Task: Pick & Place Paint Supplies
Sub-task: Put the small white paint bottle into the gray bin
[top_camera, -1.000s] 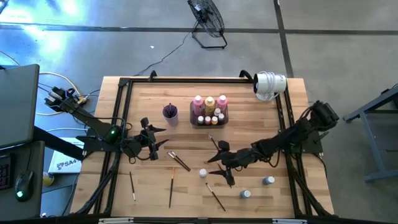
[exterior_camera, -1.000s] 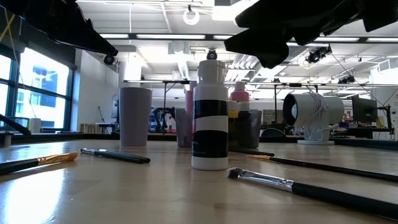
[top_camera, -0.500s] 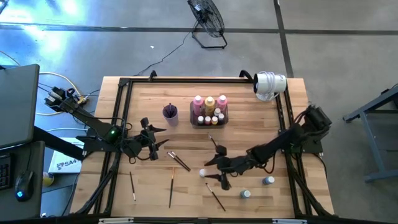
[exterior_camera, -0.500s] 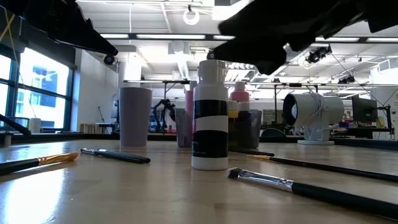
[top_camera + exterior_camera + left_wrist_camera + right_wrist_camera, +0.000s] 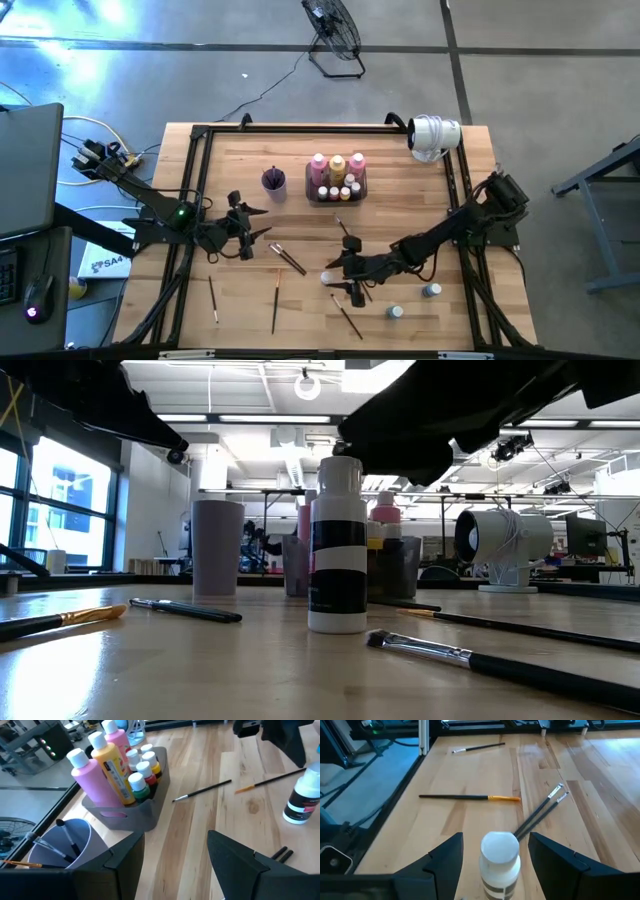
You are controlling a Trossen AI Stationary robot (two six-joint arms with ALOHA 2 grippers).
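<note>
Near table's front edge | right claw [image 5: 333, 279] wide astride white-capped bottle [image 5: 500, 856] | left claw [image 5: 254, 222] wide, empty

Both arms are black throughout, built of chunky jointed segments that narrow toward the wrist. The left arm [image 5: 190, 222] carries a small green light on a segment near its base, and a bundle of yellow and black cables trails from its far-left end. The right arm [image 5: 455, 232] has a bulkier, boxy block at its base end, with thin dark cables looped along its links. Each arm ends in two flat, matte black fingers with angular, wedge-like outlines, seen on the left arm's fingers [image 5: 240, 860] and the right arm's fingers [image 5: 560, 857].
</note>
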